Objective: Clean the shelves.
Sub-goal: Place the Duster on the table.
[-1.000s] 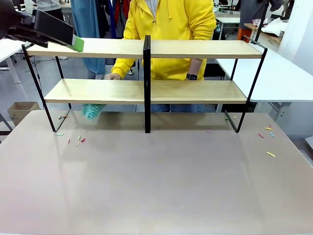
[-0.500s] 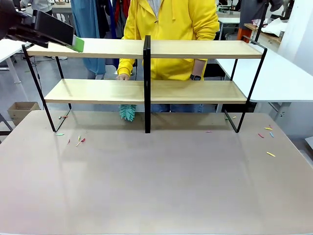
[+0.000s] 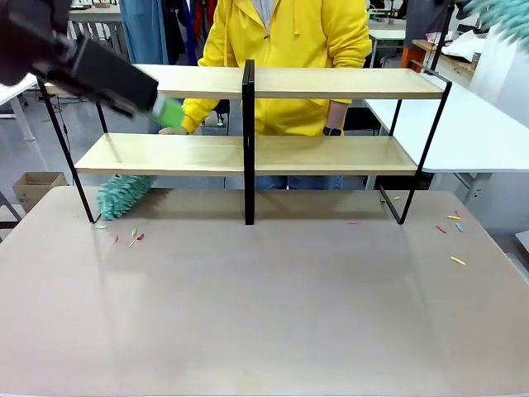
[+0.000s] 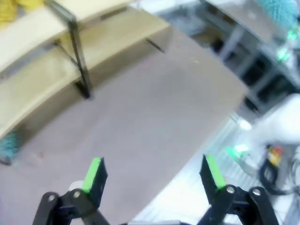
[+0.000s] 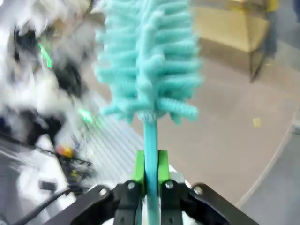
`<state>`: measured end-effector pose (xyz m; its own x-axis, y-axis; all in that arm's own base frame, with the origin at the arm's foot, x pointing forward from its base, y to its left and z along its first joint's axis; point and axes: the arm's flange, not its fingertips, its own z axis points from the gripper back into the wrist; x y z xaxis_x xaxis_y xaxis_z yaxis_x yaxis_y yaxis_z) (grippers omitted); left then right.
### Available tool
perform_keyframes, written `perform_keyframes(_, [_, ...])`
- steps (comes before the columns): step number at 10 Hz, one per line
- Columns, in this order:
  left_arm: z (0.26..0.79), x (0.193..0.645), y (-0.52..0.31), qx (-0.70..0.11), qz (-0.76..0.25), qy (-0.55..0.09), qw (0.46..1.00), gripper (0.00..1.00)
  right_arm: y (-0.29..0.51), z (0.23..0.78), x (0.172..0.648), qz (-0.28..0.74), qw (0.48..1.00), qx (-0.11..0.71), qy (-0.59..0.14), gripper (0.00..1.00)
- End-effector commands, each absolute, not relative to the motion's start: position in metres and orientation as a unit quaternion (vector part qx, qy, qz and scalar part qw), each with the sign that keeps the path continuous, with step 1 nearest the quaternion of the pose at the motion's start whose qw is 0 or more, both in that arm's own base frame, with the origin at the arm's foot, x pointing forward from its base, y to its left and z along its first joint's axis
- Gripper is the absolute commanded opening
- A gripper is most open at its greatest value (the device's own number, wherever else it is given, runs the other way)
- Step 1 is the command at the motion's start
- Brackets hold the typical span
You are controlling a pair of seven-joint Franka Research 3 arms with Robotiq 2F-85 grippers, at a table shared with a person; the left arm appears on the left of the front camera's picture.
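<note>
The near tabletop is bare, open room; scraps dot its 10 and 3 o'clock edges. At 12 o'clock stand the shelves, where a person's duster sweeps. The left gripper hangs with jaws apart. The right gripper has its jaws clamped on a teal duster; next, probably carry it to the boards.

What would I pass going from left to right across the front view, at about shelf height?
Left gripper → black centre post of the shelves → person's wristwatch → teal duster at the top right corner.
</note>
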<state>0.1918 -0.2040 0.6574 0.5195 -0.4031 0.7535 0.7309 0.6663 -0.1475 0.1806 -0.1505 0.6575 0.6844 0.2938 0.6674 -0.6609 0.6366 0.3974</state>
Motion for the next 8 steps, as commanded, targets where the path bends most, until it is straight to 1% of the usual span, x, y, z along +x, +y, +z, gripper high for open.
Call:
perform_keyframes(1, [0.615, 0.192, -0.149, -0.28, -0.401, -0.251, 0.835, 1.0, -0.102, 0.625, 0.189, 0.413, 0.834, 0.279, -0.236, 0.12])
perform_keyframes(2, [0.59, 0.192, -0.13, -0.285, -0.38, -0.242, 0.846, 1.0, -0.078, 0.613, 0.184, 0.486, 0.798, 0.292, -0.203, 0.12])
perform_keyframes(3, [0.561, 0.196, -0.114, -0.32, -0.385, -0.223, 0.836, 1.0, -0.059, 0.598, 0.177, 0.563, 0.763, 0.277, -0.156, 0.12])
perform_keyframes(5, [0.513, 0.219, -0.091, -0.429, -0.36, -0.199, 0.804, 1.0, -0.034, 0.566, 0.18, 0.626, 0.738, 0.242, -0.071, 0.12])
perform_keyframes(6, [0.491, 0.238, -0.074, -0.498, -0.331, -0.184, 0.78, 1.0, -0.02, 0.547, 0.189, 0.635, 0.737, 0.227, -0.041, 0.12])
perform_keyframes(7, [0.46, 0.253, -0.053, -0.577, -0.303, -0.171, 0.738, 1.0, -0.008, 0.522, 0.212, 0.605, 0.764, 0.218, -0.047, 0.12])
perform_keyframes(8, [0.434, 0.261, -0.031, -0.625, -0.252, -0.188, 0.714, 1.0, 0.002, 0.503, 0.233, 0.581, 0.786, 0.201, -0.073, 0.12])
